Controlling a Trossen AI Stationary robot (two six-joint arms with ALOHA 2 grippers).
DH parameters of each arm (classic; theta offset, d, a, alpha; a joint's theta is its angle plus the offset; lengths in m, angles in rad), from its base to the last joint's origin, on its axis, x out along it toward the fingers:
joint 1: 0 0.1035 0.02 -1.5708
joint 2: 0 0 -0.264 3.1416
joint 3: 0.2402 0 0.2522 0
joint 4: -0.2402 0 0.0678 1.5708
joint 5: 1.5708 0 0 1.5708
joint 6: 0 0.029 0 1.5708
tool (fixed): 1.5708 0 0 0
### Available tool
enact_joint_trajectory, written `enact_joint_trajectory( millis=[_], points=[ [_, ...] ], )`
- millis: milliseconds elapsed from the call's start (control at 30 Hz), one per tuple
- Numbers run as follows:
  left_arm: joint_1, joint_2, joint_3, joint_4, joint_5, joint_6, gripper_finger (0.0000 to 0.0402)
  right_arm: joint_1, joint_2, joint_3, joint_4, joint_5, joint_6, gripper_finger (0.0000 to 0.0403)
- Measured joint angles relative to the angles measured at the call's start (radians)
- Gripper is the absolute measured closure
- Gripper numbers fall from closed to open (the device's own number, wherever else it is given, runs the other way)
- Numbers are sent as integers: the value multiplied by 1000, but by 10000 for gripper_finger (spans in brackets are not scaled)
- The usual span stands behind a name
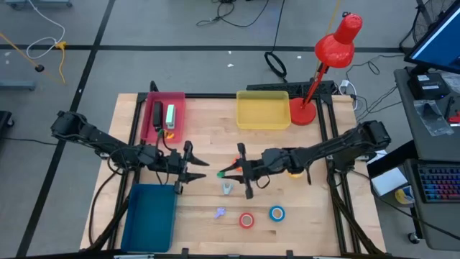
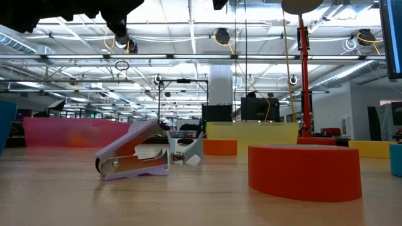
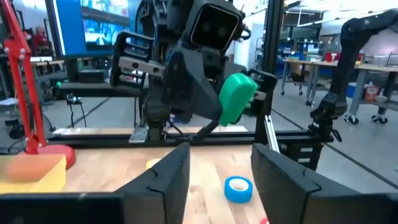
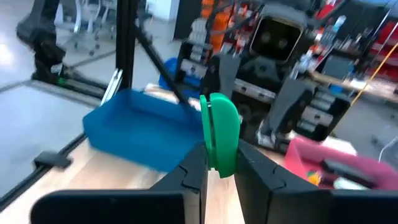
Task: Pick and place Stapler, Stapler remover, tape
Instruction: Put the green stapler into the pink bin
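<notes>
Right gripper [image 4: 221, 171] clamped on green stapler remover [image 4: 221, 134], mid-bench, long axis upright. Left gripper [image 3: 221, 180] faces it, fingers parted, empty, just beside; left arm nearer blue tray [image 1: 151, 216].

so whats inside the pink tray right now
The pink tray holds a dark stapler and a pale one side by side, with something small and orange below them. Nothing hides the tray's inside from above.

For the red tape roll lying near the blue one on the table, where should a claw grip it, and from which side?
The red tape roll lies flat, with its hole facing up. Come straight down from above and pinch across the ring wall, one finger in the hole and one outside. The blue tape roll stands apart, so probably there is room.
</notes>
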Motion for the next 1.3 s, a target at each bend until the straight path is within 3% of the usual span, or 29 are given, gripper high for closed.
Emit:
enact_joint_trajectory(
  millis=[200, 433, 867, 1300],
  points=[
    [0, 81, 59, 1, 0, 38, 196, -27, 79, -1, 138, -33, -7, 356],
    [18, 162, 112, -1, -1, 63, 192, -44, 80, 0, 172, -52, 2, 356],
    [38, 159, 140, -13, 90, 59, 192, -44, 79, 0, 122, -43, 8, 356],
    [42, 159, 139, 14, 84, 61, 192, -44, 88, 0, 140, -17, 45, 356]
  ],
)
